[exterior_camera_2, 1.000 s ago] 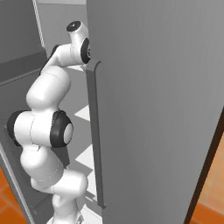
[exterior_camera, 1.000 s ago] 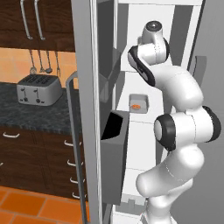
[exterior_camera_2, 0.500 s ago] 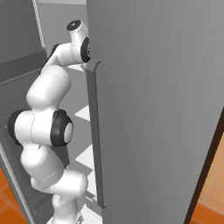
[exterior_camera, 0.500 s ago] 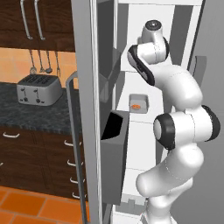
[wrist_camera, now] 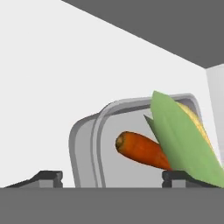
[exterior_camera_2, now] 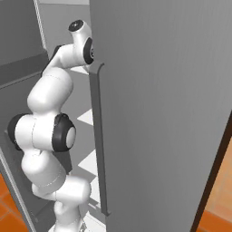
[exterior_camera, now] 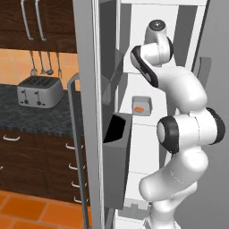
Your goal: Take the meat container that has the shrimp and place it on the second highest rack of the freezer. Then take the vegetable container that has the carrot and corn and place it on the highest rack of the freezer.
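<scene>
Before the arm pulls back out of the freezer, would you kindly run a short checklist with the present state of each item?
1. Gripper open, tips apart on either side of the vegetable container's left wall: ok.
2. Carrot and corn lying inside the container: ok.
3. Container resting on the white highest rack: cannot tell whether fully seated.
4. Meat container with the shrimp on a lower shelf inside the freezer: ok.
5. Freezer door open, leaving room for withdrawal: ok.
</scene>
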